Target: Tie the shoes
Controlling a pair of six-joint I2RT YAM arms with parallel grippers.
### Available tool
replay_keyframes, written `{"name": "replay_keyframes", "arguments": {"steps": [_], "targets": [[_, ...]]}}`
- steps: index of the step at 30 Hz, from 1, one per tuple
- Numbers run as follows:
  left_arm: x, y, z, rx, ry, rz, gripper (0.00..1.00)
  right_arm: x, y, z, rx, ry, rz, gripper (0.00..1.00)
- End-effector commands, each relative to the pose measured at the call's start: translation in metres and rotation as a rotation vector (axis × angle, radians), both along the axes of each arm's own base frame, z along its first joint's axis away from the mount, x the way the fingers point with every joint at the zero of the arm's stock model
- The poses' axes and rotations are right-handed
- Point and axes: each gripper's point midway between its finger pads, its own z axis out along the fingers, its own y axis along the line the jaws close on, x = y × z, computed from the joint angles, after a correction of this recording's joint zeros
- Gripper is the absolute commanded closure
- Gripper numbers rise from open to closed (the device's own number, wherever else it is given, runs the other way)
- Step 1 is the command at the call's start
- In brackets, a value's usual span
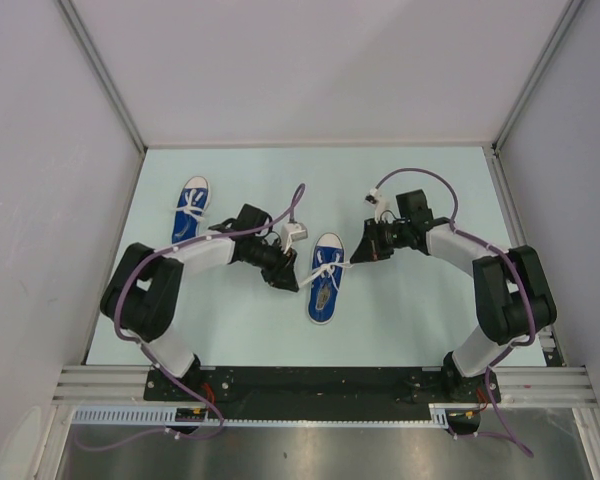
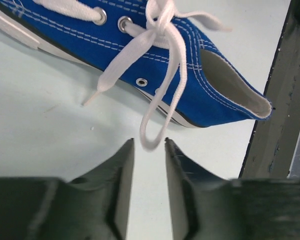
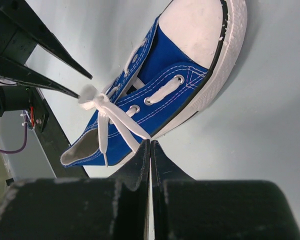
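Note:
One blue sneaker (image 1: 322,295) lies in the middle of the table, toe towards the back. Its white laces are knotted over the tongue (image 2: 160,20). My left gripper (image 1: 288,278) is open at the shoe's left side. In the left wrist view the gripper (image 2: 149,143) has the end of a lace loop (image 2: 162,110) lying between its tips, ungripped. My right gripper (image 1: 362,256) is on the shoe's right side. In the right wrist view it (image 3: 150,144) is shut on the other lace loop (image 3: 125,122), drawn taut from the knot (image 3: 92,97). The second sneaker (image 1: 192,208) lies at the far left, apart from both grippers.
White enclosure walls stand on three sides of the pale table (image 1: 410,320). A black base plate and aluminium rail (image 1: 320,385) run along the near edge. Purple cables (image 1: 420,175) loop over both arms. The left gripper's open fingers (image 3: 65,70) show beside the knot in the right wrist view.

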Motion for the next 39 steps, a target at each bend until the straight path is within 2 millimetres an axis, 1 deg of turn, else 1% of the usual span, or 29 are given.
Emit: {"name": "replay_keyframes", "arguments": {"steps": [1,2,3,5,7,9,10,11,12,13,14,16,17,18,19,20,22,23,26,31,35,39], "targets": [[0.013,-0.006,0.047,-0.151,-0.139,0.01,0.57,0.006,0.002,0.021,0.034,-0.07,-0.003,1.0],[0.016,-0.003,0.054,-0.169,-0.165,0.019,0.53,0.006,0.002,0.02,0.034,-0.066,-0.004,1.0],[0.018,-0.003,0.068,-0.19,-0.215,0.013,0.5,0.007,0.003,0.021,0.037,-0.073,-0.003,1.0],[0.021,-0.002,0.08,-0.204,-0.324,-0.035,0.46,0.008,0.003,0.021,0.04,-0.068,-0.007,1.0],[0.025,-0.003,0.103,-0.238,-0.477,-0.105,0.46,0.009,0.004,0.022,0.045,-0.072,-0.008,1.0],[0.023,-0.007,0.115,-0.263,-0.539,-0.169,0.45,0.01,0.005,0.022,0.051,-0.068,-0.012,1.0],[0.031,-0.013,0.126,-0.267,-0.637,-0.247,0.45,0.01,0.006,0.022,0.053,-0.067,-0.012,1.0],[0.016,-0.017,0.118,-0.238,-0.601,-0.314,0.45,0.009,0.006,0.022,0.055,-0.064,-0.011,1.0],[0.014,-0.022,0.117,-0.221,-0.621,-0.366,0.45,0.01,0.007,0.022,0.057,-0.065,-0.012,1.0],[0.02,-0.03,0.119,-0.209,-0.69,-0.438,0.46,0.01,0.007,0.022,0.058,-0.064,-0.014,1.0],[0.012,-0.036,0.116,-0.199,-0.688,-0.485,0.46,0.01,0.007,0.023,0.059,-0.069,-0.012,1.0],[0.016,-0.048,0.118,-0.192,-0.753,-0.545,0.48,0.011,0.006,0.024,0.061,-0.065,-0.018,1.0],[0.011,-0.057,0.113,-0.191,-0.758,-0.587,0.5,0.011,0.007,0.024,0.063,-0.065,-0.018,1.0],[0.008,-0.058,0.108,-0.17,-0.757,-0.617,0.5,0.011,0.007,0.025,0.064,-0.064,-0.02,1.0],[0.009,-0.064,0.11,-0.173,-0.804,-0.667,0.51,0.011,0.007,0.026,0.066,-0.065,-0.019,1.0],[0.003,-0.071,0.102,-0.168,-0.798,-0.71,0.53,0.011,0.007,0.025,0.068,-0.06,-0.023,1.0],[0.003,-0.076,0.096,-0.148,-0.825,-0.754,0.53,0.011,0.009,0.027,0.078,-0.063,-0.017,1.0],[0.0,-0.081,0.09,-0.145,-0.821,-0.778,0.53,0.011,0.01,0.028,0.085,-0.057,-0.017,1.0],[-0.001,-0.088,0.083,-0.125,-0.846,-0.817,0.54,0.01,0.012,0.03,0.095,-0.049,-0.013,1.0],[0.001,-0.094,0.068,-0.086,-0.846,-0.849,0.54,0.008,0.012,0.029,0.096,-0.038,-0.005,1.0],[0.0,-0.097,0.063,-0.085,-0.824,-0.853,0.54,0.005,0.013,0.027,0.096,-0.025,0.001,1.0],[0.004,-0.1,0.061,-0.082,-0.827,-0.843,0.54,0.004,0.013,0.025,0.097,-0.019,0.004,1.0]]}}
